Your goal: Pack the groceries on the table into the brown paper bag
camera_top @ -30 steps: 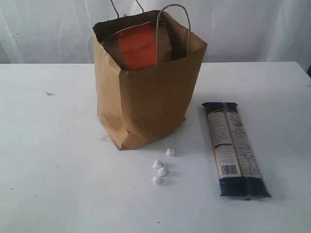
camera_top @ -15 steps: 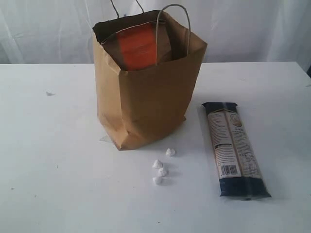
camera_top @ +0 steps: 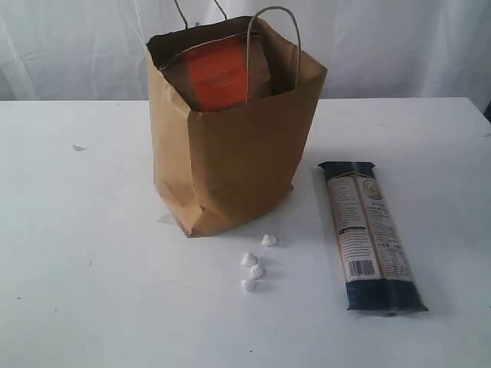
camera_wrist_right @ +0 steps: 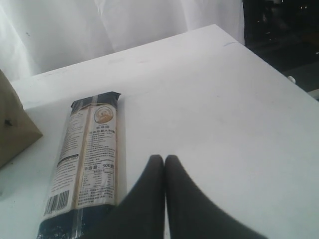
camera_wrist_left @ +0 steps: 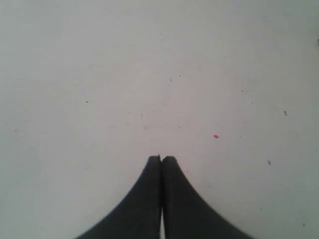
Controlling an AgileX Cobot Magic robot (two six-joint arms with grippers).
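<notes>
The brown paper bag [camera_top: 230, 153] stands upright on the white table [camera_top: 92, 253], its mouth open. A brown pouch with an orange label [camera_top: 219, 73] sticks up inside it. The long dark pasta packet [camera_top: 370, 234] lies flat to the right of the bag; the right wrist view shows this packet [camera_wrist_right: 87, 159] beside my right gripper [camera_wrist_right: 164, 158], which is shut and empty. A corner of the bag [camera_wrist_right: 12, 129] shows there too. My left gripper [camera_wrist_left: 161, 158] is shut and empty over bare tabletop. Neither arm appears in the exterior view.
Several small white crumbs [camera_top: 253, 268] lie in front of the bag, and one speck [camera_top: 77, 147] sits at the left. A white curtain [camera_top: 383, 38] hangs behind the table. The table's edge [camera_wrist_right: 259, 55] drops to a dark area in the right wrist view.
</notes>
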